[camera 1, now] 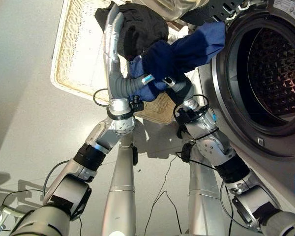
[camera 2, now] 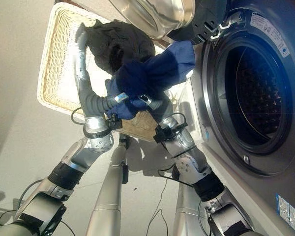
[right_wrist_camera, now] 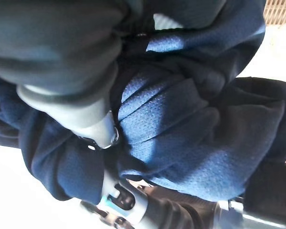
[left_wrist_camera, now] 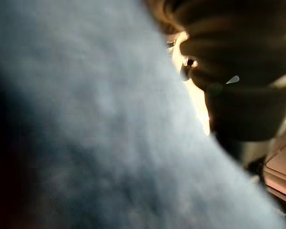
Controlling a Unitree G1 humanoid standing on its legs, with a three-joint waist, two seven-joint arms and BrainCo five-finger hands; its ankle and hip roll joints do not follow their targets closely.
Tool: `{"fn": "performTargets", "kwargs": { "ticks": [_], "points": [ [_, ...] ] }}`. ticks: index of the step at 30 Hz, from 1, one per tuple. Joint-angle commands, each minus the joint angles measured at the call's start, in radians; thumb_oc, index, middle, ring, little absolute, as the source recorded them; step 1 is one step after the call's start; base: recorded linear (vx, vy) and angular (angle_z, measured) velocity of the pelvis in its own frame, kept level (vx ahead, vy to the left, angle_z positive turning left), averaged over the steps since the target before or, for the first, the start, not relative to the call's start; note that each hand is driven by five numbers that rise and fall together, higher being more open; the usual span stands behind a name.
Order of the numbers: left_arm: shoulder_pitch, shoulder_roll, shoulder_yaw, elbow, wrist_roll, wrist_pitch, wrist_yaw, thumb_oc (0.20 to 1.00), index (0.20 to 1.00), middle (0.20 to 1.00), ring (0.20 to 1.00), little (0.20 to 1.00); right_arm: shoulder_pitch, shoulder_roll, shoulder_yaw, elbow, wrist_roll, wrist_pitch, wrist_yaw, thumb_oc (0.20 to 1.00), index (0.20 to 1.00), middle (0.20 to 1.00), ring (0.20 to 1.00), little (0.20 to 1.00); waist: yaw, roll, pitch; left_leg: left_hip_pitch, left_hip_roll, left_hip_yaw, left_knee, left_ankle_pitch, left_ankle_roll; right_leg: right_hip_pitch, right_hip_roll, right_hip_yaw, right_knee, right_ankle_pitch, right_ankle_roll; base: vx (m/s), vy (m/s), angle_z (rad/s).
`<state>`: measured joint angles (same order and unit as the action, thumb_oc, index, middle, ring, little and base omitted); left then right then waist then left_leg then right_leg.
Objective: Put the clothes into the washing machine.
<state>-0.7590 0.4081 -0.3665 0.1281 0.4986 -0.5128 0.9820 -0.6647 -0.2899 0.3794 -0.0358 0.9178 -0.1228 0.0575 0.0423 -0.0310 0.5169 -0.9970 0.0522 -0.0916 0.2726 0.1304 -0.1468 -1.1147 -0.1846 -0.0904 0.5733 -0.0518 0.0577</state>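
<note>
Clothes: I count three pieces, a blue garment (camera 1: pixel 187 49), a black garment (camera 1: pixel 142 24) and a white cloth, bunched together above one wicker basket (camera 1: pixel 73 54).

Left eye view: the basket lies on the floor (camera 1: pixel 19 113) at about 11 o'clock, and the one washing machine (camera 1: pixel 265 73) stands at 3 o'clock with its drum (camera 1: pixel 278 69) gaping. My left hand (camera 1: pixel 113 34) reaches up with its fingers straight along the 9 o'clock side of the black garment. My right hand (camera 1: pixel 169 81) is buried in the blue cloth, which stretches toward 2 o'clock, its far end near the drum's rim. I cannot tell from here whether my right fingers are curled.

Right eye view: the same three pieces and one basket, but here the steel bowl of the open door (camera 2: pixel 157 14) shows at 12 o'clock above the clothes, plainer than in the left eye.

Left wrist view: pale blue cloth lies right against the lens, with the dark cover of my left hand at 2 o'clock.

Right wrist view: this one adds the close detail, the blue garment's weave bundled against my right hand, the black camera mount on my left wrist at 4 o'clock, a strip of basket at 1 o'clock. My fingers are hidden.
</note>
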Motion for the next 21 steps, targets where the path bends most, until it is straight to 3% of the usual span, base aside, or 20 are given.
{"fn": "performTargets", "kwargs": {
  "ticks": [1, 11, 16, 21],
  "points": [
    [-0.051, -0.019, 0.054, -0.045, 0.026, -0.016, -0.003, 1.0, 1.0, 1.0, 1.0, 1.0, -0.002, 0.021, -0.009, -0.122, 0.035, -0.089, -0.007, 0.2, 0.2, 0.2, 0.2, 0.2, -0.008, 0.023, 0.003, -0.032, -0.074, 0.003, 0.08, -0.035, 0.077, 0.032, 0.03, -0.057, -0.138, 0.165, 0.075, 0.0, 0.0, 0.0],
    [-0.061, 0.039, 0.051, 0.076, -0.019, 0.043, -0.033, 1.0, 1.0, 1.0, 1.0, 1.0, 0.03, -0.03, -0.165, -0.04, 0.022, -0.272, -0.133, 0.2, 0.2, 0.2, 0.2, 0.2, -0.028, 0.018, 0.003, -0.046, -0.065, 0.012, 0.1, -0.044, 0.072, 0.017, 0.035, -0.044, -0.117, 0.163, 0.08, 0.0, 0.006, 0.0],
    [-0.075, 0.064, 0.049, 0.199, -0.087, 0.058, 0.004, 1.0, 1.0, 1.0, 1.0, 1.0, 0.027, -0.064, -0.231, 0.04, 0.045, -0.303, -0.187, 0.2, 0.2, 0.2, 0.2, 0.2, -0.04, 0.015, 0.003, -0.046, -0.056, 0.02, 0.105, -0.048, 0.068, 0.014, 0.039, -0.036, -0.113, 0.163, 0.082, 0.0, 0.024, -0.03],
    [-0.091, 0.084, 0.054, 0.334, -0.182, 0.019, 0.042, 1.0, 1.0, 1.0, 1.0, 1.0, 0.003, -0.118, -0.276, 0.205, 0.128, -0.293, -0.207, 0.2, 0.2, 0.2, 0.2, 0.2, -0.042, 0.019, 0.003, -0.046, -0.048, 0.025, 0.105, -0.049, 0.061, 0.013, 0.04, -0.033, -0.117, 0.164, 0.082, 0.0, 0.014, -0.04]
  ]
}}
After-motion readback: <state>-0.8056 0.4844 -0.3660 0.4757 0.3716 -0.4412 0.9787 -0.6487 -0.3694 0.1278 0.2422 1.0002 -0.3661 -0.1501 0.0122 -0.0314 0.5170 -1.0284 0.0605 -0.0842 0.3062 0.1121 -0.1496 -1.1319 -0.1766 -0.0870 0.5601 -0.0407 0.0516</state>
